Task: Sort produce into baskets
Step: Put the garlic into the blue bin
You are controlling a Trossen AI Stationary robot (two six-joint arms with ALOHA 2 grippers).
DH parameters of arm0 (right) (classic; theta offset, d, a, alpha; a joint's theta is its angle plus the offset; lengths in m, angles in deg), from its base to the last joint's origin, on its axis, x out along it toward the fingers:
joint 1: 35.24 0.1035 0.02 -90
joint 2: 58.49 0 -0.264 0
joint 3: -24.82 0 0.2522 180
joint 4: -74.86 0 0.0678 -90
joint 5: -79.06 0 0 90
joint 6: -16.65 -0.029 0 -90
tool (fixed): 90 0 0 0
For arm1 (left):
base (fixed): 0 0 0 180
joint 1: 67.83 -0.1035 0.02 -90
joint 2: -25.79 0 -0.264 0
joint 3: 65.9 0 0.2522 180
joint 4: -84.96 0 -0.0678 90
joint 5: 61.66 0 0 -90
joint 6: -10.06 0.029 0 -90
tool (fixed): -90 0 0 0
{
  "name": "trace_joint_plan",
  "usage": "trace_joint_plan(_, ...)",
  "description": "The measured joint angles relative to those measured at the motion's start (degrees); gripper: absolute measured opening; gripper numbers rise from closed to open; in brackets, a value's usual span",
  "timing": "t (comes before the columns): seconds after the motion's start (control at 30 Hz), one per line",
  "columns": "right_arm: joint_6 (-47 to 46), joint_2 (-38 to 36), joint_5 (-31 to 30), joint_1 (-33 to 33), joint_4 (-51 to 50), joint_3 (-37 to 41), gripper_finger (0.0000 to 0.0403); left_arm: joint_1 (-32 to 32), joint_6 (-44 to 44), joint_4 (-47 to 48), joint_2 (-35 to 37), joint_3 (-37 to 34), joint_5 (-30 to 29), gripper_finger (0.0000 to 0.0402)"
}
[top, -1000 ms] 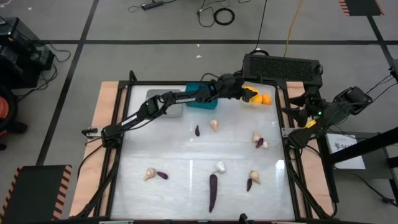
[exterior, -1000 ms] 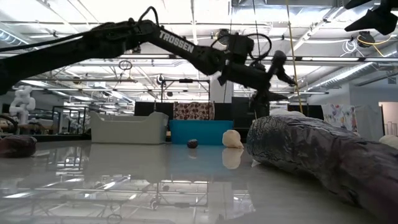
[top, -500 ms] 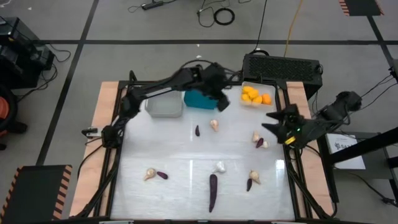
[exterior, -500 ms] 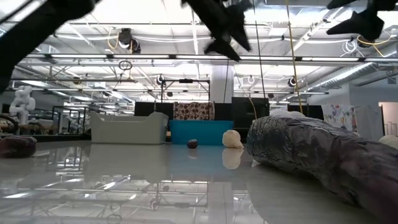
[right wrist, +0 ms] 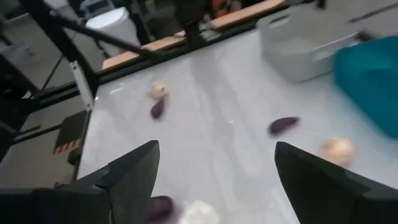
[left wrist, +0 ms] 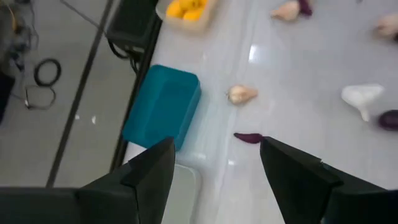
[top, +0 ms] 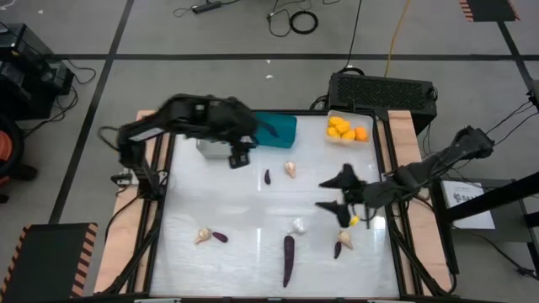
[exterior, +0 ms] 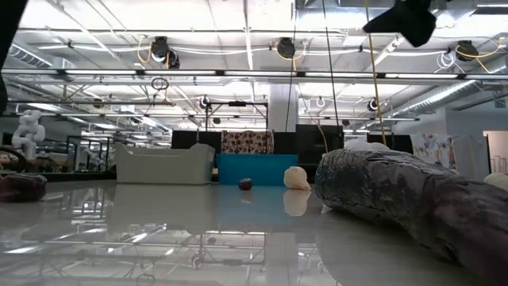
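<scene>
- Left end effector (top: pixel 242 156): fingers (left wrist: pixel 152 171) spread apart and holding nothing, poised above the far-left part of the counter (top: pixel 253 210).
- Grey basket (top: pixel 217 148): directly beneath the left end effector, partly hidden by it; teal basket (top: pixel 276 130) just beside it, toward the counter's middle.
- Clear basket (top: pixel 348 129): well apart from both end effectors at the far-right corner, containing the yellow-orange fruits (top: pixel 345 129).
- Right end effector (top: pixel 337 194): fingers (right wrist: pixel 134 171) wide apart and empty, raised over the right half of the counter.
- Pale bulb (top: pixel 297 225): near the right end effector, on its near side; a second pale bulb with a small purple piece (top: pixel 340 244) lies just beyond.
- Long purple vegetable (top: pixel 288 259): at the near edge, apart from both end effectors.
- Small purple piece (top: pixel 267 177) and pale bulb (top: pixel 290 169): between the two end effectors.
- Bulb-and-purple pair (top: pixel 210 236): near-left, well away from both.
</scene>
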Motion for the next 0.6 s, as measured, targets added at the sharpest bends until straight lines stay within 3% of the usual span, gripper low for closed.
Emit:
trace_joint_plan(0.2,3.11,10.75,7.09,-1.29,10.68,-0.02,0.0311,3.27,-0.65,0.44,9.59,-3.6,-1.6,0.0244)
trace_joint_plan(0.3,2.75,15.58,10.11,-1.33,10.81,-1.1,0.0311,5.12,-2.79,0.48,15.05,-8.03,-3.43,0.0244)
trace_joint_plan(0.6,7.61,30.67,21.64,-3.6,-11.64,-17.01,0.0311,12.01,-12.11,-8.05,31.9,-32.64,-6.26,0.0244)
